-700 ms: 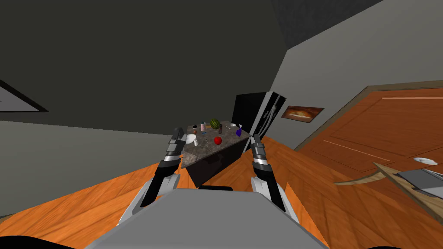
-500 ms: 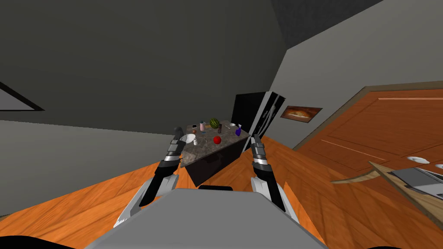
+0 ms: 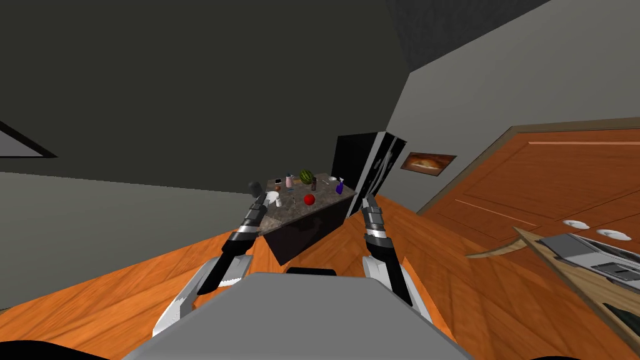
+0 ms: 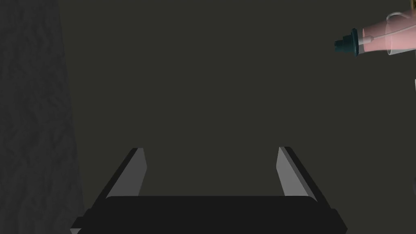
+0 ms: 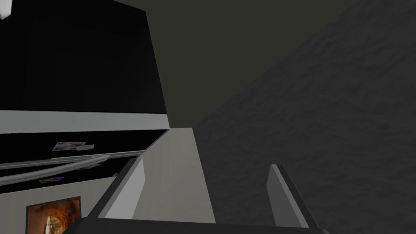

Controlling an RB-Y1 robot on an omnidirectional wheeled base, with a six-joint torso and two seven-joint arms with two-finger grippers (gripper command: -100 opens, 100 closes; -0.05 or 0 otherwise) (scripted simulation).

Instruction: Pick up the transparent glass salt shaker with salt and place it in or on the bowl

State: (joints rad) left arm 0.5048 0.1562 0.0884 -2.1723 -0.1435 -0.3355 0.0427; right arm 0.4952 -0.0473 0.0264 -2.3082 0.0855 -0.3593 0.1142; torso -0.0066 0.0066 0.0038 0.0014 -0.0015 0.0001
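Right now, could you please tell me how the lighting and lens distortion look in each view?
Head view: the wide lens rolls everything, so the counter slants with the camera; the floor is bright orange, the walls dim. Left wrist view: dim behind the open left pincer, the pink bottle brightly lit. Right wrist view: dim too behind the open right pincer.

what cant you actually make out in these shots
- salt shaker, head view: too small to tell whether it is glass or what it holds.
- bowl, head view: too small to see inside, or whether the shaker touches it.
- pink bottle, left wrist view: cut off by the picture's edge, base unseen.
- small items at the far edge of the counter, head view: too small to name.
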